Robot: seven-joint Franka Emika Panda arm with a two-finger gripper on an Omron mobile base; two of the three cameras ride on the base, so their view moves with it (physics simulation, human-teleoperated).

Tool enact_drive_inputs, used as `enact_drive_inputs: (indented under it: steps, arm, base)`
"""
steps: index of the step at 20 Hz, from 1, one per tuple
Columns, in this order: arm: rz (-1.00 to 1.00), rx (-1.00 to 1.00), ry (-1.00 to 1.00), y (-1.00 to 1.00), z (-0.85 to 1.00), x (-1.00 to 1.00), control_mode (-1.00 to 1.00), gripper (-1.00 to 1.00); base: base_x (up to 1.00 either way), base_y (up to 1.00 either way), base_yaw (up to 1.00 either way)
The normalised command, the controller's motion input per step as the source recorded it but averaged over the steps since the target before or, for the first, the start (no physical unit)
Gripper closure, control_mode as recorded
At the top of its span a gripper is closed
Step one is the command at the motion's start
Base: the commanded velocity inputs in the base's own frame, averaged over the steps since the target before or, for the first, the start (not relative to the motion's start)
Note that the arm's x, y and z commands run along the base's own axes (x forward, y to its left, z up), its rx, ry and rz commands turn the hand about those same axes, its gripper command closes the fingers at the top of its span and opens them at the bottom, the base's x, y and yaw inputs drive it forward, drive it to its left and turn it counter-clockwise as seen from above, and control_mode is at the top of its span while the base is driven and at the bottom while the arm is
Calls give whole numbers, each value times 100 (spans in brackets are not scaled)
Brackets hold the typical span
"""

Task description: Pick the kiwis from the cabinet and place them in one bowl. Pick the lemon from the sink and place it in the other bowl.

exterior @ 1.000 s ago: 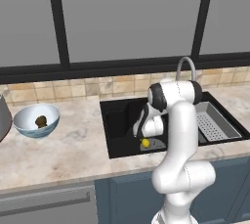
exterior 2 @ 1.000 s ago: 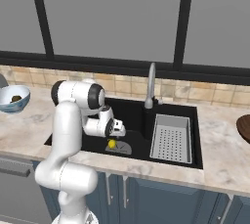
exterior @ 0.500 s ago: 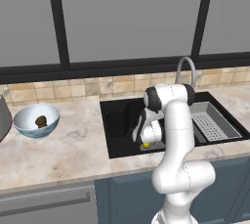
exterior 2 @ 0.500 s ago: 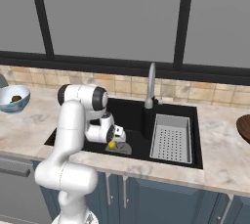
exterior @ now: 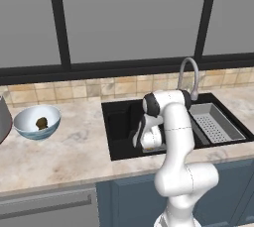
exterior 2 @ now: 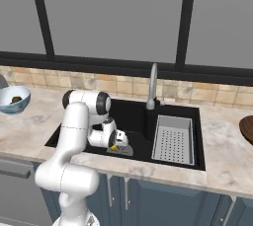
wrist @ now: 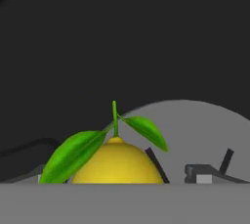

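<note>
The yellow lemon, with a green stem and two leaves, lies on the floor of the black sink near the round grey drain. My gripper reaches down into the basin and is open. One dark fingertip stands at each side of the lemon, apart from it. In the left base view the hand covers the fruit. A light blue bowl sits on the counter to the left with a brown kiwi in it. This bowl also appears at the left edge of the right base view.
A tall curved silver tap rises behind the sink, and a grey perforated tray fills its right half. Grey wall cabinet doors hang shut above. A dark brown round thing sits at the counter's right edge.
The arm has bent lower into the sink, and the hand has come down around the lemon. In the left base view the hand now covers the fruit.
</note>
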Motion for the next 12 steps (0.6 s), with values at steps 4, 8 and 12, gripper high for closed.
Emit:
enact_drive_inputs:
  steps: [4, 8, 12]
  arm:
    - [-1, 1, 0, 0, -26, 2, -100, 100]
    - [0, 0, 0, 0, 0, 0, -100, 100]
    - [-1, -2, 0, 1, 39, 0, -100, 100]
  base:
    - [0, 0, 0]
    - [0, 0, 0]
    - [0, 0, 0]
